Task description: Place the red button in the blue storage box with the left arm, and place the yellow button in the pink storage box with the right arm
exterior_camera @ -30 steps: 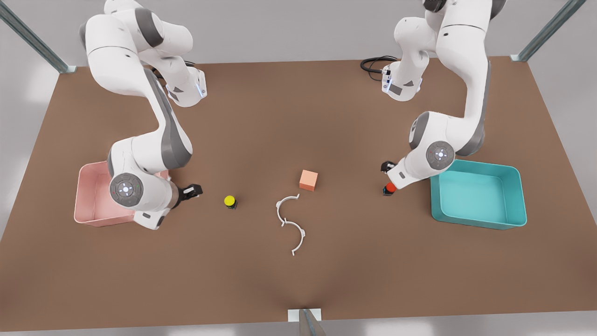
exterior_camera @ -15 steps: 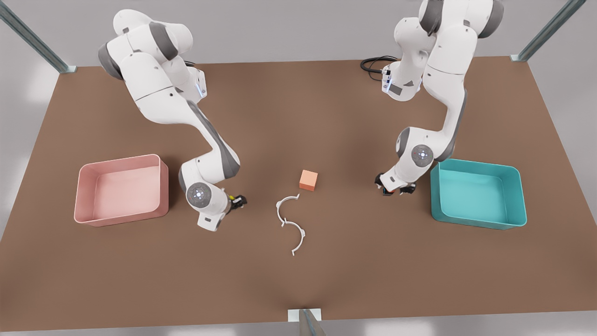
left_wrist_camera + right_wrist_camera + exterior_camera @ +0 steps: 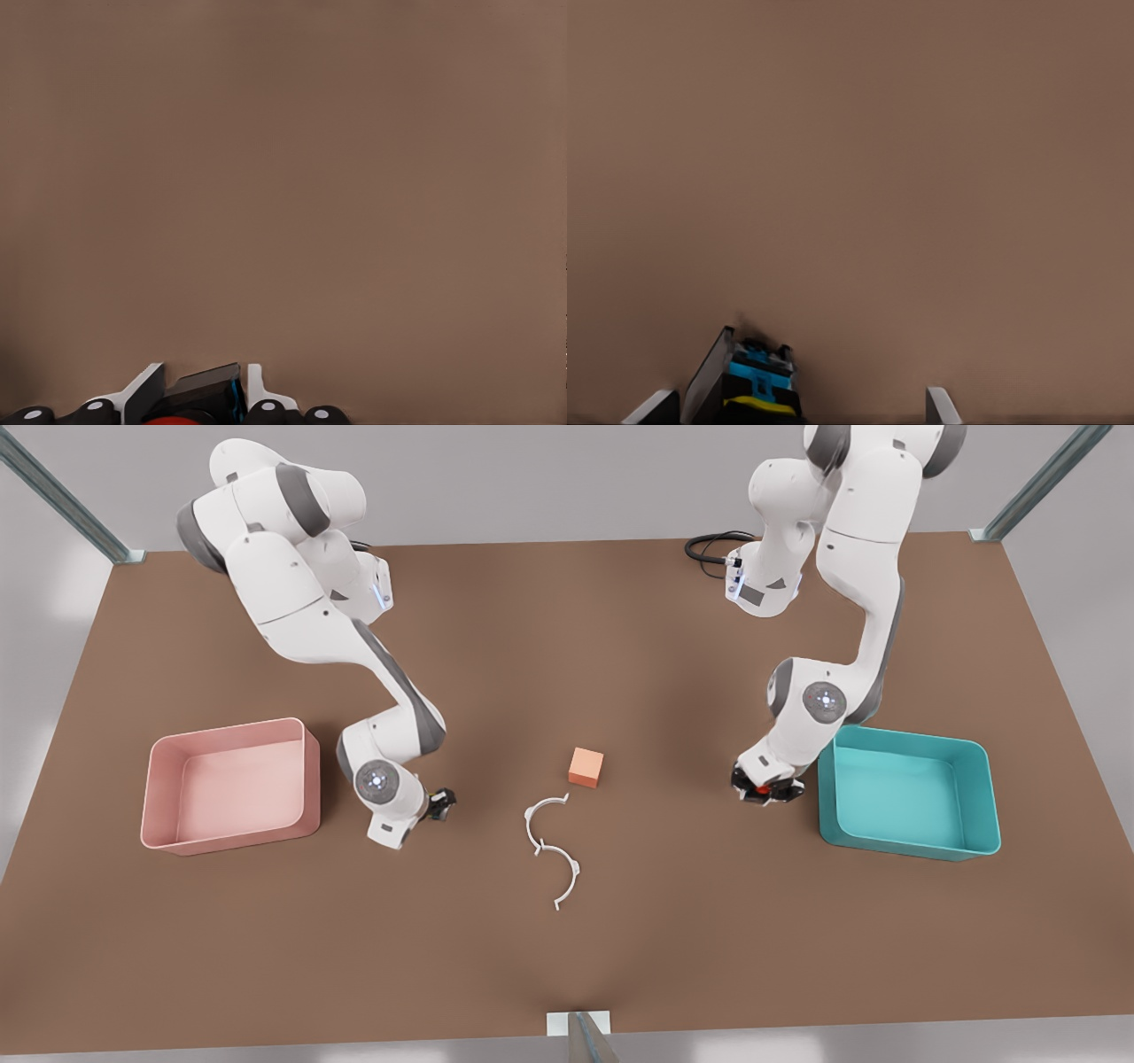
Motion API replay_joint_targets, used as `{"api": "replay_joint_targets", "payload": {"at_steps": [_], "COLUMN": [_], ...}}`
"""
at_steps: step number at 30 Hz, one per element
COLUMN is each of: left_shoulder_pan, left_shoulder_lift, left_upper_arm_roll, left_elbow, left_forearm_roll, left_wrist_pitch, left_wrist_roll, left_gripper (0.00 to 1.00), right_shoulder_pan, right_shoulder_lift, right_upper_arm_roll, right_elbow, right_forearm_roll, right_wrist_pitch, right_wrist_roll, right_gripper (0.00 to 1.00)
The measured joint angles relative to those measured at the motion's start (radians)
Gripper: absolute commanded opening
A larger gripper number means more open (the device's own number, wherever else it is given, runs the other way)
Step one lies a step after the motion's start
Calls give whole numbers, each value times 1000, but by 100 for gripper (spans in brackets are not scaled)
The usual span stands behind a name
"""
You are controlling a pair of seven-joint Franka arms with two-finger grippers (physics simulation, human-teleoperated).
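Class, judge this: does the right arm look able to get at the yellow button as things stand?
Probably yes. The right claw is down at the yellow button, open, with the button between its fingers, close to one; nothing blocks it. The left claw is shut on the red button.

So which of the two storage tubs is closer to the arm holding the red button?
The blue storage box, on the front view's right; the left pincer with the red button sits just beside its wall.
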Motion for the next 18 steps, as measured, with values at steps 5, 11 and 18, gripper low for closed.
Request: {"api": "replay_joint_targets", "payload": {"at_steps": [5, 11, 18], "left_shoulder_pan": [118, 351, 401], "left_shoulder_lift": [-78, -61, -35], "left_upper_arm_roll": [28, 29, 27], "left_elbow": [43, 132, 206], "left_forearm_roll": [3, 4, -20], "left_wrist_pitch": [-141, -284, -366], "left_wrist_roll": [46, 188, 396], "left_gripper": [50, 50, 100], "right_shoulder_pan": [-1, -1, -82], "right_shoulder_lift": [-3, -10, -184], "right_upper_arm_roll": [0, 0, 0], "right_elbow": [-24, 6, 26], "right_forearm_roll": [0, 21, 26], "right_wrist_pitch": [75, 116, 54], "right_wrist_roll": [8, -15, -49], "right_gripper": [31, 22, 23]}}
